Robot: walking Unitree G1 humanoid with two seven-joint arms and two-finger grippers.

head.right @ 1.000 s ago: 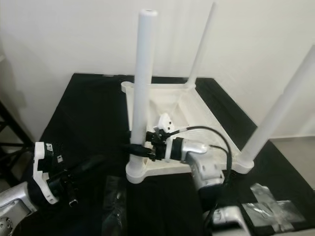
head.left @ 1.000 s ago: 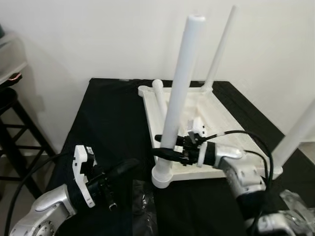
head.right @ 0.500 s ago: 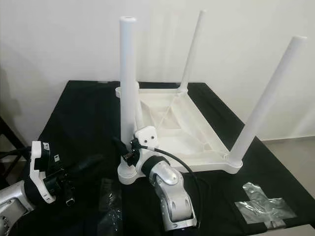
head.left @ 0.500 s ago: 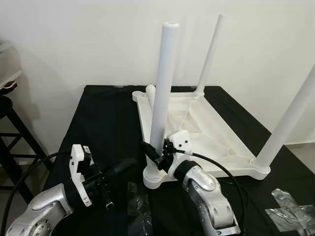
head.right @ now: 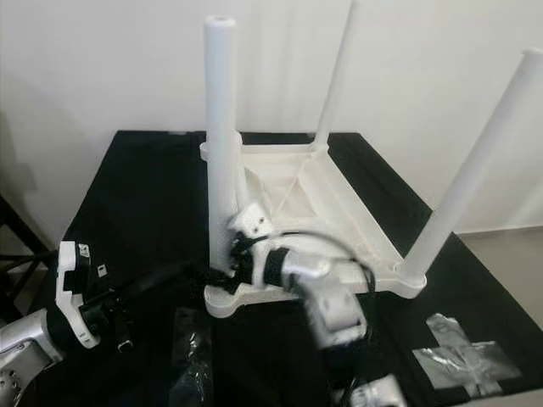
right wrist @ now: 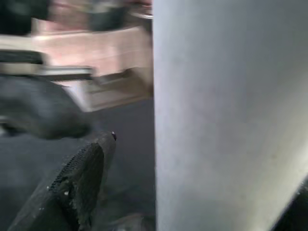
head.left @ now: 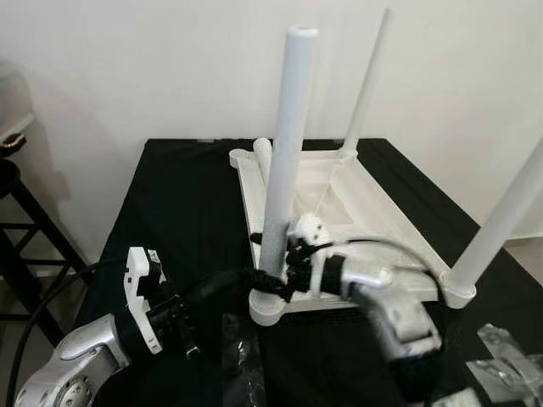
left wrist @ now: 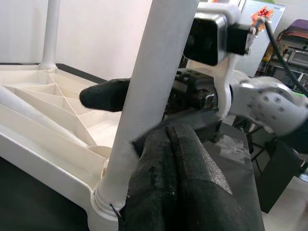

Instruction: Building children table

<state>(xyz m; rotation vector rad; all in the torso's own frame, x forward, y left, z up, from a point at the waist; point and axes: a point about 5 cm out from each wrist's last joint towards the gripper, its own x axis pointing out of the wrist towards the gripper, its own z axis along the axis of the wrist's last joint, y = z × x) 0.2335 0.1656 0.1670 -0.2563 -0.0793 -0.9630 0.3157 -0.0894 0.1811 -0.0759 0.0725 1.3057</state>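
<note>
Your tabletop [head.left: 373, 222] lies upside down on the black table [head.left: 182, 212] so legs go in from above. Your right gripper [head.left: 273, 273] is open round the near leg [head.left: 284, 161] low down, not gripping it; whether the left gripper [head.left: 222, 288] is open I cannot tell.

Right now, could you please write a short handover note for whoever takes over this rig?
Right gripper: open around the near-left leg, low on it, just above its socket.
Left gripper: held still short of that leg; its fingers don't touch it.
The white tabletop lies upside down on the black work table.
Done: three legs stand upright in corner sockets, the near-left one, the far-right leg and the near-right leg.
Left: a fourth leg lies loose on the tabletop at the far-left corner; it looks not yet fitted.
</note>
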